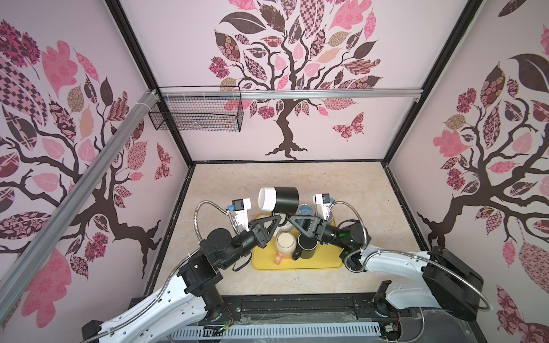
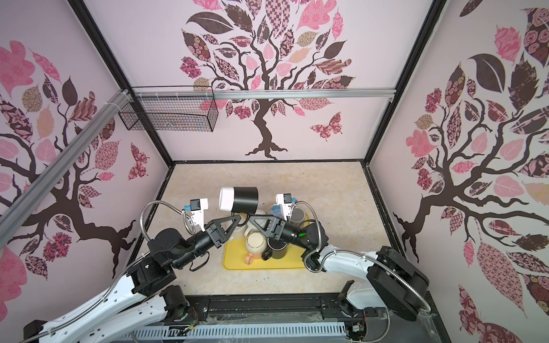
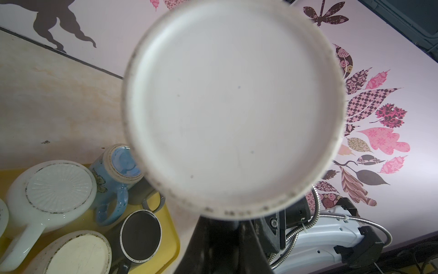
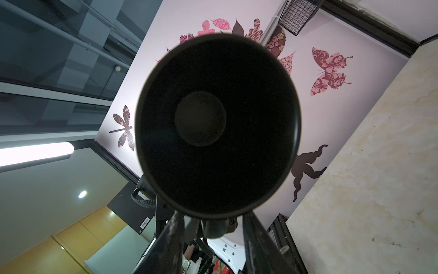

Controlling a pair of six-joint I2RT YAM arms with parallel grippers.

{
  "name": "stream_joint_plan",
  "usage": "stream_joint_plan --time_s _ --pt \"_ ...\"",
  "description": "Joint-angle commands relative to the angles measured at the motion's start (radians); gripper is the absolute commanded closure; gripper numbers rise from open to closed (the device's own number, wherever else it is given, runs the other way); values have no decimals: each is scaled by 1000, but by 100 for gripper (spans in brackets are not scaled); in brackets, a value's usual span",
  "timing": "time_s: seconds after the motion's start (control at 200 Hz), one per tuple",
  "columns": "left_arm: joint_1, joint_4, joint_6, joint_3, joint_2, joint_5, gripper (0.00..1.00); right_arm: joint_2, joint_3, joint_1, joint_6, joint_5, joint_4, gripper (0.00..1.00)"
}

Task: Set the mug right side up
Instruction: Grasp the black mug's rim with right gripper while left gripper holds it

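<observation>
floral-walled booth, mug (image 1: 285,199) sideways aloft (tray (image 1: 297,264) below), left fingers (image 1: 269,221) pinching it, right fingers (image 1: 300,222) spread

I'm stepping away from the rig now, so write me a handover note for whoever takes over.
Left gripper: shut on the black-and-white mug, apparently by its handle.
Right gripper: open, fingers either side just under the mug.
Mug: in the air by the yellow tray, lying sideways, mouth towards the right gripper.
Done: picked up, half turned.
To do: finish turning, set it down upright.
</observation>
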Motion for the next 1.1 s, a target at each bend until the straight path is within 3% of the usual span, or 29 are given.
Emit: stream_joint_plan --time_s 0.0,0.225,0.785,0.855,0.91,1.035,1.095 --pt "4 139 -9 -20 -18 28 100 18 59 4 -1 19 36 57" --pt "4 208 -20 -40 3 69 100 53 97 3 27 31 35 58" --pt "2 242 -31 -96 18 103 100 103 164 -38 80 85 55 72" --pt "1 243 -35 -104 26 111 100 111 176 -37 81 79 47 80" --pt "2 248 -39 -113 36 113 100 118 183 -38 83 79 49 100" --pt "2 232 -40 -130 40 96 100 121 197 -43 82 71 23 100" --pt "3 55 -20 -95 30 12 100 107 200 -57 83 65 -11 100"
